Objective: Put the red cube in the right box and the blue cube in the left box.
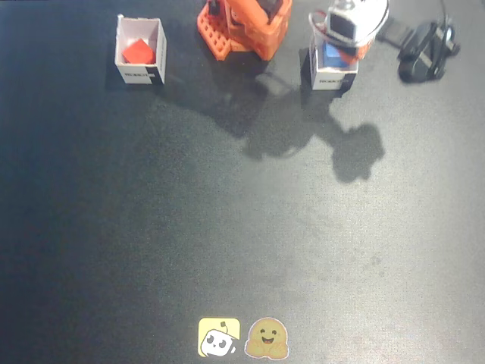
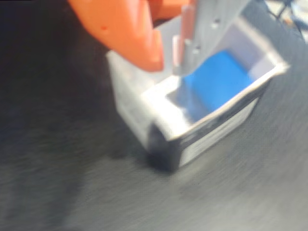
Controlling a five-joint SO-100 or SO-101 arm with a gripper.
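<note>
Surface: dark matte table.
Small red plastic cube: inside left white cardboard box.
Small blue plastic cube: resting in right white box.
Orange-and-grey gripper: fingers parted above box, holding nothing, likely just released.

red cube boxed, blue cube boxed

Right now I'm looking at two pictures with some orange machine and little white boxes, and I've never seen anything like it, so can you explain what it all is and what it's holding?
The orange machine is a small robot arm on a dark table. The fixed view looks down on the table from above; the wrist view comes from a camera riding on the arm.

Two white boxes stand at the far edge. In the fixed view, the left box holds a red cube, and the right box holds a blue cube.

The gripper sits over the right box; it isn't holding anything. Two stickers lie at the near edge.
</note>
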